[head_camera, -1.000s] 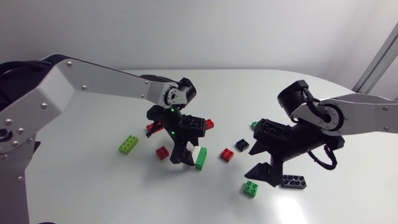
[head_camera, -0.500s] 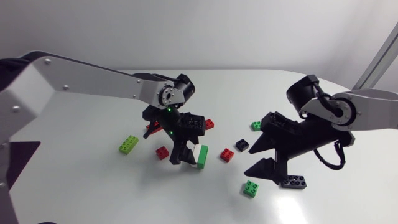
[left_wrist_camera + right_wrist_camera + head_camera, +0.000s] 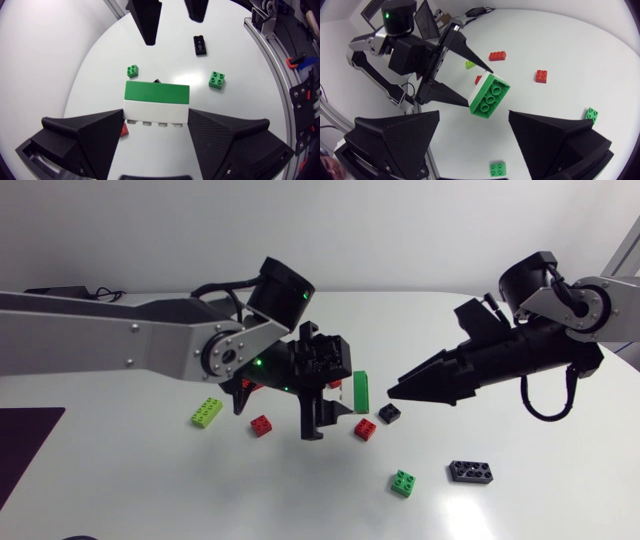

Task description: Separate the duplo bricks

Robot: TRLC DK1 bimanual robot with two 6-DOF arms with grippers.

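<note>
Green-on-white brick stack [image 3: 156, 95] is held above the table, its white half clamped between the fingers of the left gripper [image 3: 156, 118]. Green half is offered rightward to the right gripper [image 3: 473, 122], spread wide and empty, likely for pulling apart.

The stack [image 3: 156, 105] is green over white. Near it lie a red brick [image 3: 365, 429] and a seemingly black brick [image 3: 389, 413].

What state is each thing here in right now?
Green-and-white brick stack: joined, held off the table.
Left end effector: shut on the stack.
Right end effector: open, not touching the stack.
Lime brick: loose.
Red brick: loose.
Black brick: loose.
Dark grey brick: loose.
Small green brick: loose.
</note>
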